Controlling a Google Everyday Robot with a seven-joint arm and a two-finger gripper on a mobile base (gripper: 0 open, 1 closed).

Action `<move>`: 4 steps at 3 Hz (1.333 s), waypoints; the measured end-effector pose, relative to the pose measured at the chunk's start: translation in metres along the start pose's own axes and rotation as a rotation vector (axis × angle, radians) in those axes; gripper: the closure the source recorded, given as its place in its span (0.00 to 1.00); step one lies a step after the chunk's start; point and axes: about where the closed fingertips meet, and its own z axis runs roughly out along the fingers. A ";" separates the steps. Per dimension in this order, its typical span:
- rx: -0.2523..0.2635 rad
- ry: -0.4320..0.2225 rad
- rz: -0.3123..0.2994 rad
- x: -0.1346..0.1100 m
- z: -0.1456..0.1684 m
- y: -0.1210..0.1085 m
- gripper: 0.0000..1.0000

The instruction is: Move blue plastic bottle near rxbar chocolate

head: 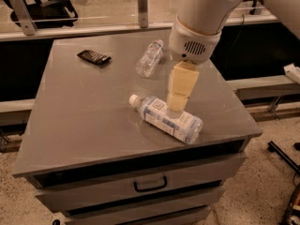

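Nearest, a drawer handle (150, 185) on the cabinet (84, 121). The blue bottle (188, 125) lies on its side near right, cap pointing left. The gripper (176, 108) hangs over its middle; can't tell its state. Farther back lies a small clear bottle (150, 58), with the chocolate bar (93, 57) far left.

The gripper (176, 108) over the blue plastic bottle (188, 124) partly hides it.

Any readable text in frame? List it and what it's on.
No text is readable.
Label on blue plastic bottle: print blurred.
Wrapper of rxbar chocolate: light lettering, too blurred.
Label on smaller clear bottle: unreadable.
The gripper, at the blue plastic bottle's middle: no markings visible.
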 end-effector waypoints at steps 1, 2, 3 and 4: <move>-0.002 -0.012 0.034 0.017 0.025 0.005 0.00; -0.008 -0.013 0.077 0.037 0.041 0.009 0.00; -0.049 -0.001 0.126 0.052 0.053 0.019 0.00; -0.088 0.019 0.135 0.054 0.062 0.027 0.17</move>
